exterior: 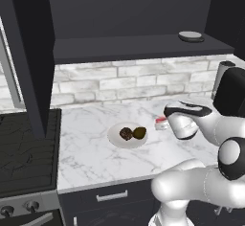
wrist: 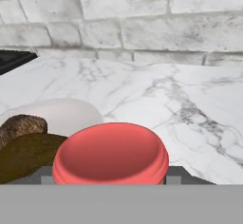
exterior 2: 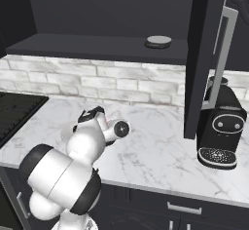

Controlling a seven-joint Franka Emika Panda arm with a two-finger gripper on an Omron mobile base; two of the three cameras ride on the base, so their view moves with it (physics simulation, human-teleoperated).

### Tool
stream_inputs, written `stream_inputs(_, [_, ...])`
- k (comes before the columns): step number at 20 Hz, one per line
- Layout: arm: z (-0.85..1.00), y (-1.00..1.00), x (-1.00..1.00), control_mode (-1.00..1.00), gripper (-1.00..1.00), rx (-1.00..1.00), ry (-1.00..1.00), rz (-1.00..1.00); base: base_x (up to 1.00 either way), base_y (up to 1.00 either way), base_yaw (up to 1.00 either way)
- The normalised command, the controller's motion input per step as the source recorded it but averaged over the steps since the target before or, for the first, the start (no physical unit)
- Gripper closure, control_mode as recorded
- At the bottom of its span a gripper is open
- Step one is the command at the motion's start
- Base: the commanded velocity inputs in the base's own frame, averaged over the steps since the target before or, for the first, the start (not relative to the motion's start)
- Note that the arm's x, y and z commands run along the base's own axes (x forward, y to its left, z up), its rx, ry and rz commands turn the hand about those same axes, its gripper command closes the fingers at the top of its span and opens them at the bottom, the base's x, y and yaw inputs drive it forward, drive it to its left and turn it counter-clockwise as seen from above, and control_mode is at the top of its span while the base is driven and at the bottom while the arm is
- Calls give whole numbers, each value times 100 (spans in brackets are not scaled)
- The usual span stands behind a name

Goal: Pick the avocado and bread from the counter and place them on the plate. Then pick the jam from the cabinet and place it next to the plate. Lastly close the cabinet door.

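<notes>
Jam (wrist: 110, 154) is sitting between the jaws, its red lid toward the hand camera and the dark fingertips (wrist: 176, 173) flanking it on each side. The jaws appear to be pinching it, though the contact itself is cut off at the bottom edge, so this is a judgement. From the left base view the jam (exterior: 161, 122) is low over the counter (exterior: 91, 148), at the tip of the gripper (exterior: 166, 119); whether it is touching the marble I cannot tell.

Plate (exterior: 115, 136) is lying just beside the jaws, toward the stove side. It is carrying the bread (exterior: 126, 133) and the avocado (exterior: 139, 132), touching each other, so the first part of the task reads as done. In the hand view the avocado (wrist: 26, 155) and bread (wrist: 19, 126) are showing just off one side of the jam, the plate (wrist: 71, 116) rim behind them.

The jam is being held here, I judge, because the task wants it next to the plate, not on it: close by, clear of the rim.

Cabinet door (exterior 2: 197, 58) is standing open beyond the jaws, above a coffee machine (exterior 2: 221, 129); closing it remains. A grey disc (exterior 2: 158, 41) is resting on the shelf.
</notes>
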Motion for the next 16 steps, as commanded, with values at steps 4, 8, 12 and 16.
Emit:
stream_inputs(4, [-16,3,15,-100,100,1,0,0,0,0,0])
stream_inputs(8, [-6,0,0,-100,100,0,0,0,0,0,0])
stream_inputs(12, [-23,0,0,-100,100,0,0,0,0,0,0])
stream_inputs(16, [-13,0,7,-100,100,0,0,0,0,0,0])
